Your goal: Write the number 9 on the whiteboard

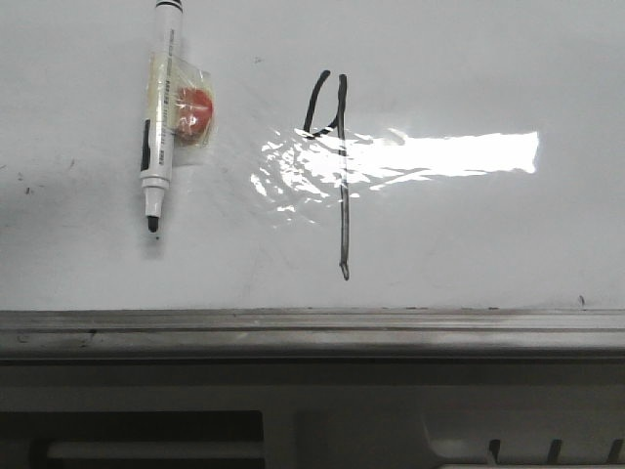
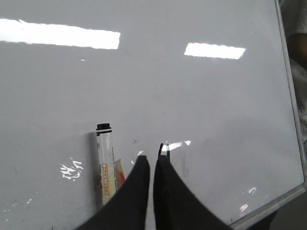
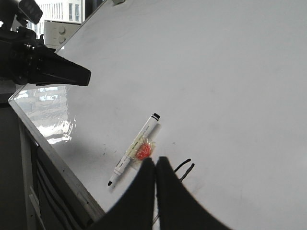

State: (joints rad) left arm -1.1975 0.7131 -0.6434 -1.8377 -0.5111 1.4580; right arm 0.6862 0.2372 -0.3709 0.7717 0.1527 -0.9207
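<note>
The whiteboard (image 1: 469,59) fills nearly the whole front view, a glossy white sheet with faint grey smudges, a bright bar of glare across its middle and a grey metal rail (image 1: 312,330) along its near edge. On it, roughly at the centre, stands the number 9 (image 1: 335,147), drawn in thin black marker: a small narrow loop that is open at the top, so it reads much like a 4, with a long straight tail running down through the glare toward the rail. Well to the left of the figure lies a white marker pen (image 1: 158,117), uncapped, its black tip pointing toward the rail and a piece of clear tape holding a small red object (image 1: 193,110) against its side. The left gripper (image 2: 151,165) is held well away from the pen, its two black fingers pressed almost together with nothing between them. The right gripper (image 3: 156,165) is likewise closed and empty, its fingertips held back out of the front view.
</note>
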